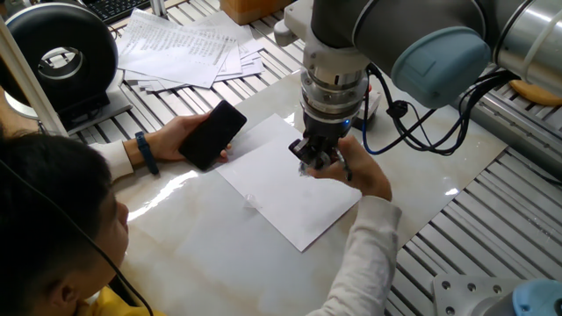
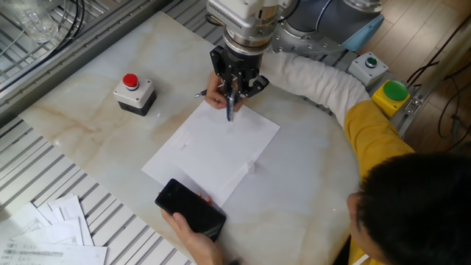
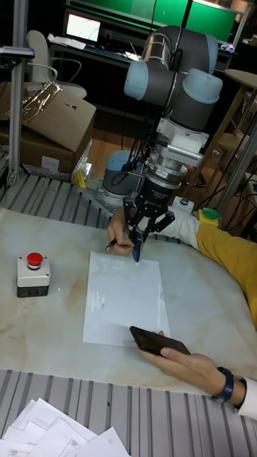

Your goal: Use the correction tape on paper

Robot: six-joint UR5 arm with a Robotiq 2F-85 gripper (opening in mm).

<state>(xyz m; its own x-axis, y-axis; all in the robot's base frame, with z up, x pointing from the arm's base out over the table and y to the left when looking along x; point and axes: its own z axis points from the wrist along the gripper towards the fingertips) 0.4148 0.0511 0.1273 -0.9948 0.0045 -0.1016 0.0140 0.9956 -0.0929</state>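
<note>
The white paper (image 1: 281,191) (image 2: 210,147) (image 3: 125,300) lies flat on the marble table. My gripper (image 1: 316,160) (image 2: 235,88) (image 3: 145,235) hangs just above its far edge, pointing down, with its fingers apart. A person's hand (image 1: 362,174) (image 2: 215,93) (image 3: 120,240) presses in beside the fingers and also holds a slim pen (image 2: 201,94). The correction tape (image 2: 229,109) (image 3: 135,251), a small dark bluish piece, sticks down between my fingers at the person's fingertips. In the first fixed view, my gripper and the hand hide it.
The person's other hand holds a black phone (image 1: 213,133) (image 2: 190,208) (image 3: 158,341) at the sheet's near edge. A red button box (image 2: 134,92) (image 3: 33,273) stands to one side. A pile of printed sheets (image 1: 189,48) lies beyond. A green button box (image 2: 394,92) stands past the person's sleeve.
</note>
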